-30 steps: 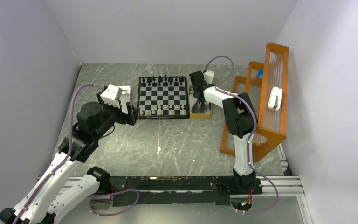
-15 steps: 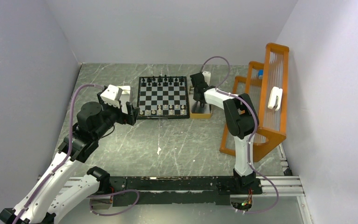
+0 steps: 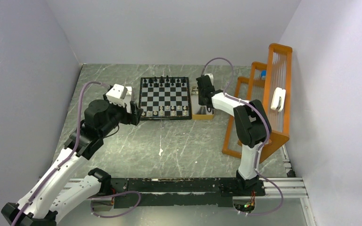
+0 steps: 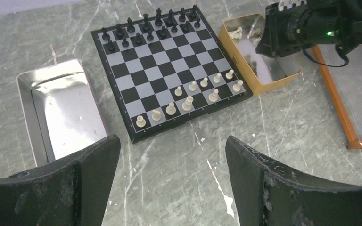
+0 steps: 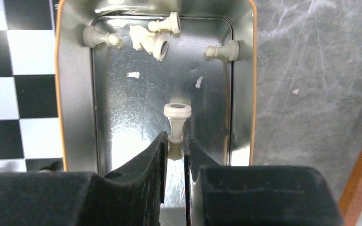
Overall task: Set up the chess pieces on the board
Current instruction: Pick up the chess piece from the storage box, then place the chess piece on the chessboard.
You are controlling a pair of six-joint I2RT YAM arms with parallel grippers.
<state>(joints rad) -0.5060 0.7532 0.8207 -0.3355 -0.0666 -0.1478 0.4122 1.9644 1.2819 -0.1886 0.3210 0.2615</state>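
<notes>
Grey veined tabletop, pale lilac walls, chessboard toward the back

Our left arm reaches far, elbow bent, its jaws spread wide; our right arm stretches forward, jaws pinching a cream chessman.

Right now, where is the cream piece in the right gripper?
In the right wrist view, the cream piece is pinched by the right gripper inside the tin, right of the board, with loose pieces at the far end.
</notes>
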